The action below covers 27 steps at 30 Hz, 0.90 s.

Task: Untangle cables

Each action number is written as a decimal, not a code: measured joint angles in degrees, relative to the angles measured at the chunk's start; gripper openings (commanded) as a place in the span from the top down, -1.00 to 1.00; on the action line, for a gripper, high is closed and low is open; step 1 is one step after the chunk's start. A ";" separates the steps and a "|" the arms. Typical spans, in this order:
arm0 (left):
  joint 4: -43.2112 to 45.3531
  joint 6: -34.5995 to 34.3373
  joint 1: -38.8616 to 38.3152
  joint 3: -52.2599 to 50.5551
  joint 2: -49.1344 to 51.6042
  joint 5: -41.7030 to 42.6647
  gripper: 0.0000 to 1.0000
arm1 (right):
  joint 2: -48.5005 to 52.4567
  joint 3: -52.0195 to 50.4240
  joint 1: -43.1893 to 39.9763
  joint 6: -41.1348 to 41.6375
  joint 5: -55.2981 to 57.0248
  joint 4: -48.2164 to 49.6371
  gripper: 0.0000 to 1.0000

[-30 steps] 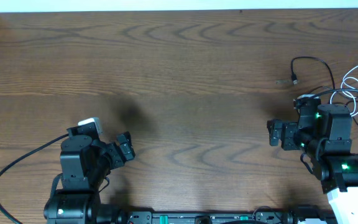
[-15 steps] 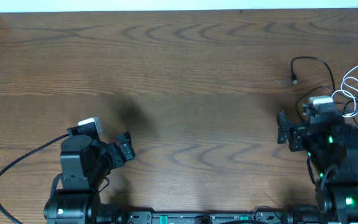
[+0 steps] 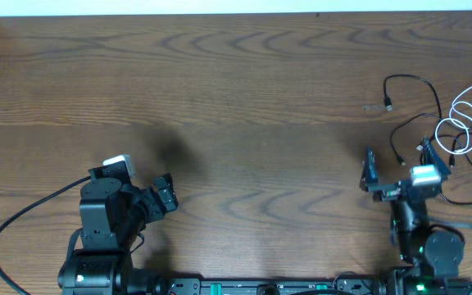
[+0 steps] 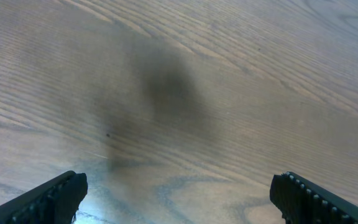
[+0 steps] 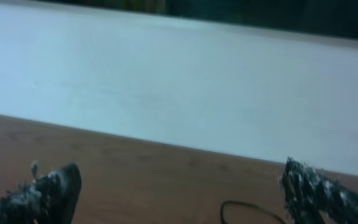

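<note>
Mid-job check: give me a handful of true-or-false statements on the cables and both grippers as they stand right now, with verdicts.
1. The left gripper has its fingers wide apart and holds nothing. True.
2. The white cable lies stretched out straight. False: it lies in loops near the table's right edge.
3. The right gripper is shut on a cable. False: its fingers stand open and no cable is held.
4. The white cable and the black cables all lie on the right side of the table. True.
5. The left gripper is over the cables. False: only bare wood lies under it, far from them.
</note>
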 measured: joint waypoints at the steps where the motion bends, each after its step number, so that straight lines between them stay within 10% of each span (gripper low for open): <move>1: 0.02 0.00 0.00 0.00 0.00 0.00 -0.98 | -1.07 -1.14 0.00 0.00 -0.09 0.13 -0.99; 15: 0.02 0.00 0.00 -0.07 0.00 0.00 -0.98 | -11.45 -2.69 0.39 -2.14 -0.13 -24.94 -0.99; 27: 0.02 0.00 0.00 -0.07 0.04 0.00 -0.98 | -11.87 -2.69 0.39 -2.14 -0.09 -25.14 -0.99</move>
